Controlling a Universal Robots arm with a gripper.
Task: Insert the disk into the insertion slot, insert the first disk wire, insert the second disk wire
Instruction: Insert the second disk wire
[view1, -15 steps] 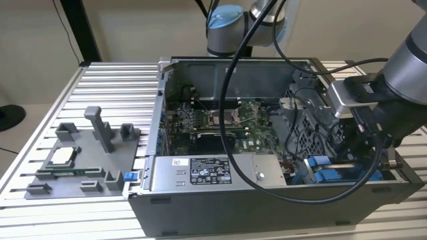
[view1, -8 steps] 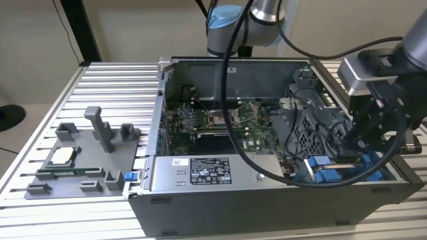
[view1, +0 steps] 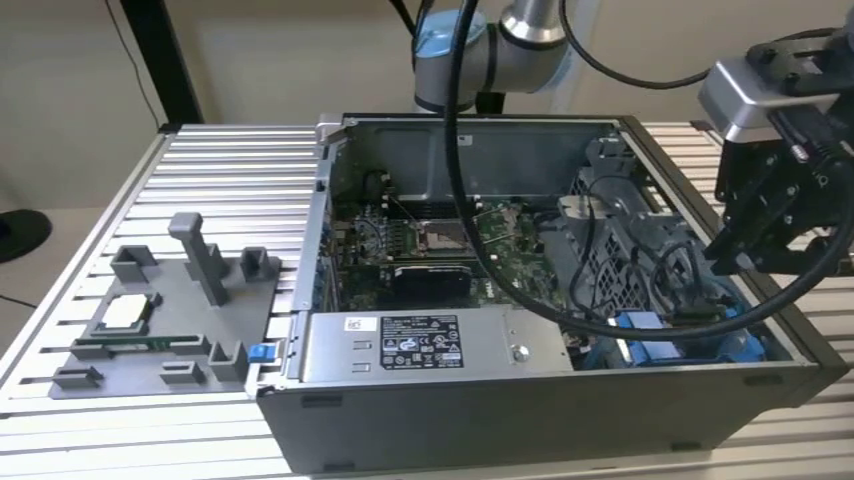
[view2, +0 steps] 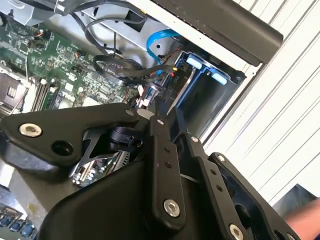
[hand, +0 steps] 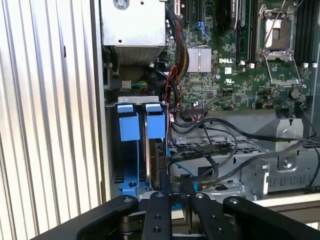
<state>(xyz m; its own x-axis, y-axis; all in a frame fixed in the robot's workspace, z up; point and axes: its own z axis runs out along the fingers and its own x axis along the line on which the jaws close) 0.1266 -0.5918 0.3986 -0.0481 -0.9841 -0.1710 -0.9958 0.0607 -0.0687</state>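
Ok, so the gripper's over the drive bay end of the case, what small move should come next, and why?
Probably a small, slow descent toward the black wires. In the first wrist view the gripper hangs just above them, beside the insertion slot, where blue carriers already sit, so the wires look like what is left.

Blue-fitted insertion slot (hand: 134, 145), black cables (hand: 220, 145), motherboard (hand: 240, 55)
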